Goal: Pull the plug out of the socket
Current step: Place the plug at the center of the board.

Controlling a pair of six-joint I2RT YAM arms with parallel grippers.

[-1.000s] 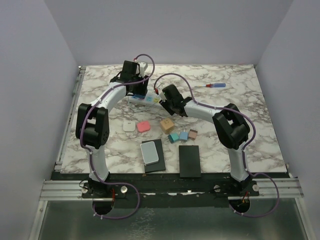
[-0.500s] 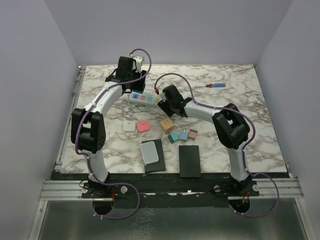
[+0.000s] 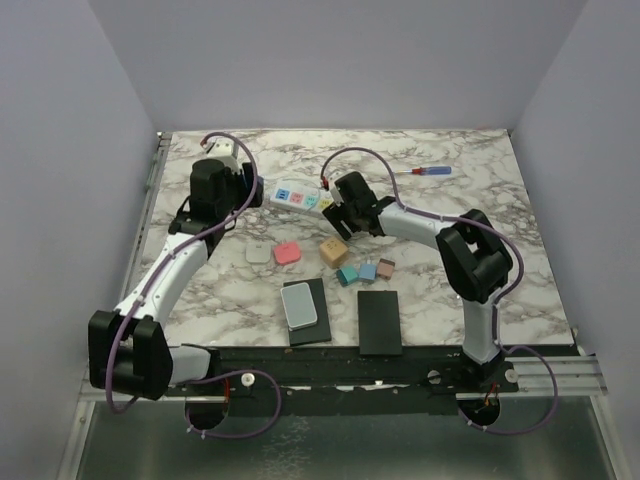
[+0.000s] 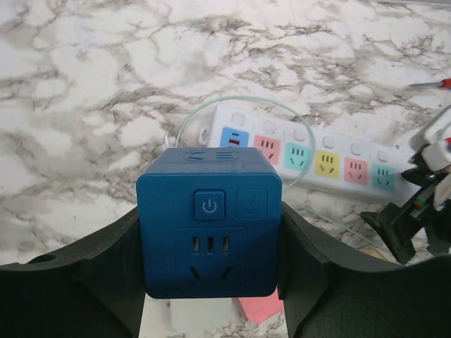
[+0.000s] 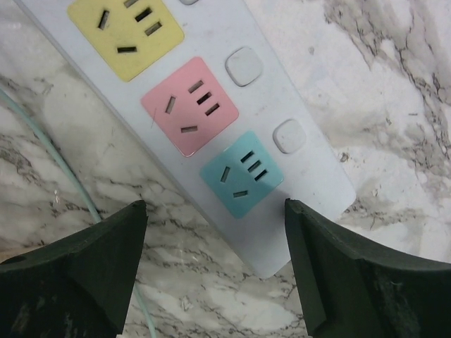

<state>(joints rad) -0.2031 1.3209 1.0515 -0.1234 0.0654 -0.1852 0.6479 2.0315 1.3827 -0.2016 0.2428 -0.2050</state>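
Along the near edge of the marble table [image 3: 500,230], a grey-white slab [image 3: 300,303] rests on a black pad [image 3: 312,335], just beside a second black pad [image 3: 378,322]. Farther in, a row of three small blocks [image 3: 366,270] in teal, blue and pink sits near a wooden cube [image 3: 333,250], with a pink tile [image 3: 287,253] and a white tile [image 3: 258,254] to their left.

Beyond them, at the left of the table, the left gripper [image 4: 209,246] clamps the plug [image 4: 209,211], a blue cube with a power button and an outlet on the face toward the wrist camera. The plug is out of the socket [image 4: 310,158] and apart from it. The socket lies flat on the marble between the two grippers, every pastel outlet face bare.

At the strip's teal end, the right gripper [image 5: 213,232] is spread wide, one finger off its near side and the other over the strip's end; whether it touches the plastic cannot be told.

Toward the far right, a blue-handled screwdriver [image 3: 428,171] lies alone.
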